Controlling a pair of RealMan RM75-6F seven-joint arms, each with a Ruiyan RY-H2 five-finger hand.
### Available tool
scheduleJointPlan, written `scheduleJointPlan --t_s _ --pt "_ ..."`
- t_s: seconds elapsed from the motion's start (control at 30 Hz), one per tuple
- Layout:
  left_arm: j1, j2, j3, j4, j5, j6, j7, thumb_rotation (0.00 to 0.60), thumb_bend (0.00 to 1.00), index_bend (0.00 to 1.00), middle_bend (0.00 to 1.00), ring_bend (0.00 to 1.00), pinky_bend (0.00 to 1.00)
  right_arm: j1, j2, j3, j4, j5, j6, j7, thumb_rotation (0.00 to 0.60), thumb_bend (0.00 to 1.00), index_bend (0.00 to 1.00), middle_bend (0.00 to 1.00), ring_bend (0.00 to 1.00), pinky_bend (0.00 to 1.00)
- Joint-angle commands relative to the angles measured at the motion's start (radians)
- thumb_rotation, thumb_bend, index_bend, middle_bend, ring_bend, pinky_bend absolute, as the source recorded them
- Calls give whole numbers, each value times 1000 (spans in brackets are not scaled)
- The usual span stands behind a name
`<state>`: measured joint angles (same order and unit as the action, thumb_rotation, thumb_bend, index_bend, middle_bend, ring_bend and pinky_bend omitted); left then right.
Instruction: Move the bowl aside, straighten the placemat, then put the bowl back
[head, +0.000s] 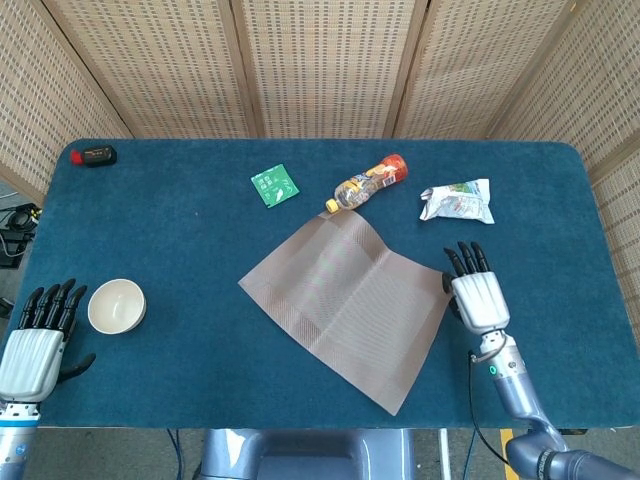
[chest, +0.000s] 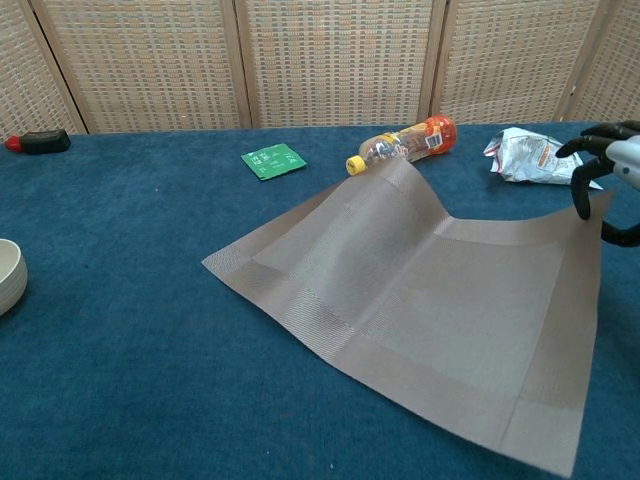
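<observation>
Both views bright, evenly lit; diffuse overhead light, no hard shadows. Faint soft shadow under lifted placemat edge at 5 o'clock in head view. Mild sheen on bottle, no strong glare. Focus sharp across bench. Right hand cropped at 3 o'clock edge in chest view, slightly soft. Little visible edge distortion.

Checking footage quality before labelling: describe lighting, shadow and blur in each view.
Head view: even, soft light, faint shadow under the lifted placemat, everything sharp including the bowl. Chest view: equally even, no glare; the right hand is cut by the frame edge, its outline slightly soft.
</observation>
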<state>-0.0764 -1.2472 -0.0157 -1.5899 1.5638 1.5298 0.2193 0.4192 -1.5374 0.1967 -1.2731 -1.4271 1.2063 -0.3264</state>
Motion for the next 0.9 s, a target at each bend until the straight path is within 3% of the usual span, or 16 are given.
scheduleJointPlan --t_s 0.03,0.2,0.33,0.53,0.67,0.9 --pt "-1 -1 -1 3 -2 -3 -2 600 132 0 0 0 0 36 12 52 39 64 -36 -63 600 548 690 211 29 0" --pt "-2 0 -3 6 -5 -3 -9 600 132 0 0 0 0 40 37 86 62 119 -28 -114 600 491 610 134 10 0" --pt "-3 -1 -1 6 -2 -5 -7 600 131 0 0 0 0 6 82 89 34 158 0 -126 600 397 384 4 0 0" --pt "-1 -1 4 1 7 0 -1 600 132 0 0 0 0 -48 129 71 -24 181 40 -77 600 336 106 0 0 0" --pt "-3 -5 9 -3 20 1 4 600 125 0 0 0 0 -112 165 38 -92 157 96 20 600 295 80 0 0 0" --pt "-14 -8 9 -11 25 -14 -1 600 69 0 0 0 0 -220 195 -61 -193 0 264 176 600 202 36 0 0 0"
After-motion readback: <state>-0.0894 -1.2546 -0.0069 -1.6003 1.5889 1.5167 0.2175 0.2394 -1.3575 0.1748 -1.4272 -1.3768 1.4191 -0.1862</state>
